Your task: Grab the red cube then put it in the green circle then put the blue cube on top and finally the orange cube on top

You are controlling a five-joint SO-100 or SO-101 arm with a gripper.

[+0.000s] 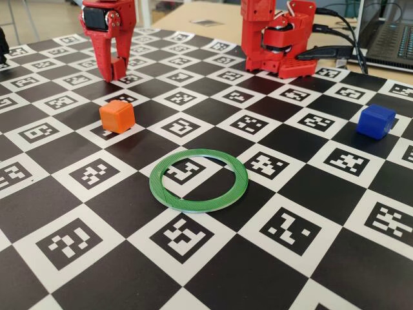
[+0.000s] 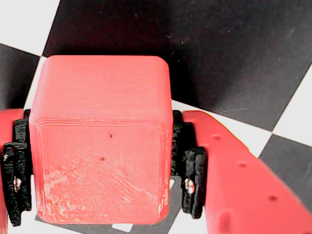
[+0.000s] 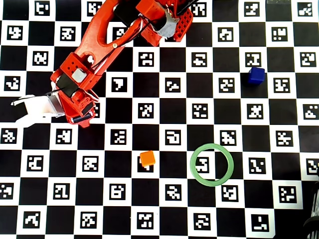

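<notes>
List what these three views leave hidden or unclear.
- Red cube: fills the wrist view; unseen in the overhead view, hidden under the arm.
- Gripper in the fixed view: red on red, so the cube can't be told apart.
- Whether the cube is lifted off the board: unclear.
- Wrist view: gripper's jaws partly cut off.

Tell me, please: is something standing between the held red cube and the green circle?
The orange cube lies roughly on the line from the gripper, which holds the red cube, to the green circle. It sits low on the board, so a lifted carry should pass above it. The blue cube is well aside.
</notes>
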